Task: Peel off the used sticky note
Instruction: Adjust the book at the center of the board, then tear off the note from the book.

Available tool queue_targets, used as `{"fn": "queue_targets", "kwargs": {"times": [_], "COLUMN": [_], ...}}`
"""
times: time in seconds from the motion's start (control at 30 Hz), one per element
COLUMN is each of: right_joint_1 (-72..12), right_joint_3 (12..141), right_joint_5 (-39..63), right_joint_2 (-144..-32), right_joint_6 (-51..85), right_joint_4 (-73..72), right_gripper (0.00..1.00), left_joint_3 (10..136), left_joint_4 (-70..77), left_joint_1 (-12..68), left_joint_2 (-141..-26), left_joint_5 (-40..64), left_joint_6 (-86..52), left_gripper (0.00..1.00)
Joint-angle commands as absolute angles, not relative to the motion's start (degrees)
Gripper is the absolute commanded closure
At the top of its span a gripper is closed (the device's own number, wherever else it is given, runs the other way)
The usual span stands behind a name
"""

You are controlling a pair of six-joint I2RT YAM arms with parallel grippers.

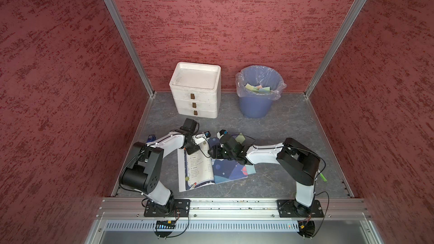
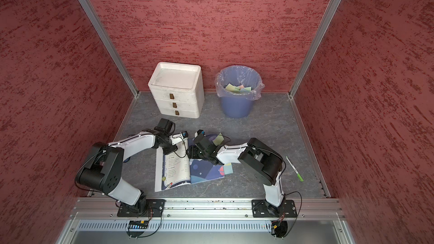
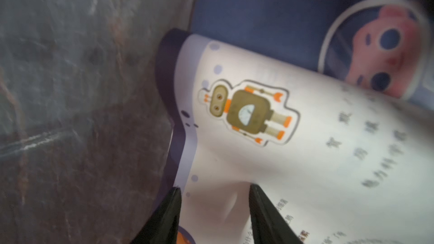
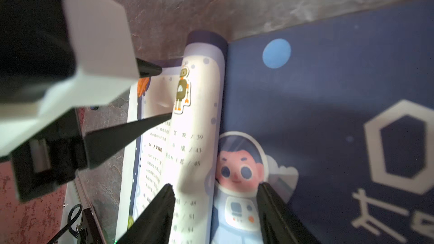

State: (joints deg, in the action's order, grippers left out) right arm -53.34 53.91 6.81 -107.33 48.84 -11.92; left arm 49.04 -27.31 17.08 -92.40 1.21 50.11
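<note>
**A:** Where's the sticky note?

**B:** I see a green sticky note (image 1: 240, 138) at the one o'clock corner of the open book (image 1: 225, 172). There are more coloured notes (image 2: 227, 168) at its three o'clock edge.

**A:** And the end effectors?

**B:** My left end effector (image 3: 215, 191) is half spread with its tips on the printed page (image 3: 305, 160), clamping nothing. My right end effector (image 4: 216, 193) straddles that page's bulge by the spine, jaws apart and empty.

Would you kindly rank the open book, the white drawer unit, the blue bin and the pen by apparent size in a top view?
1. Open book, though the arms cover part of it.
2. White drawer unit.
3. Blue bin, nearly matching the drawers, so that pair is unsure.
4. Pen, clearly smallest.
</note>
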Motion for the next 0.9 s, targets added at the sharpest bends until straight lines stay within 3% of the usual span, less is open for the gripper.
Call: {"fn": "queue_targets", "kwargs": {"times": [0.0, 0.23, 0.47, 0.6, 0.87], "right_joint_1": [-52.2, -50.1, -41.8, -35.0, -28.2], "right_joint_3": [48.4, 43.0, 41.0, 41.7, 44.7], "right_joint_5": [4.0, 1.0, 1.6, 5.2, 14.5], "right_joint_2": [-102.7, -87.3, -74.8, -73.5, -81.4], "right_joint_6": [49.4, 46.6, 42.8, 39.9, 36.3], "right_joint_4": [-8.8, 0.2, 10.8, 14.1, 11.9], "right_gripper": [0.35, 0.28, 0.24, 0.24, 0.32], "left_joint_3": [50.0, 54.0, 58.6, 62.2, 69.9], "left_joint_4": [-24.9, -27.6, -44.1, -48.3, -45.3], "left_joint_1": [18.9, 19.9, 21.3, 25.3, 34.7], "left_joint_2": [-97.1, -93.6, -84.4, -85.1, -99.2], "left_joint_5": [-3.1, -1.0, 17.7, 24.7, 22.3], "left_joint_6": [48.3, 47.0, 44.5, 41.6, 36.3], "left_gripper": [0.49, 0.47, 0.36, 0.34, 0.40]}}
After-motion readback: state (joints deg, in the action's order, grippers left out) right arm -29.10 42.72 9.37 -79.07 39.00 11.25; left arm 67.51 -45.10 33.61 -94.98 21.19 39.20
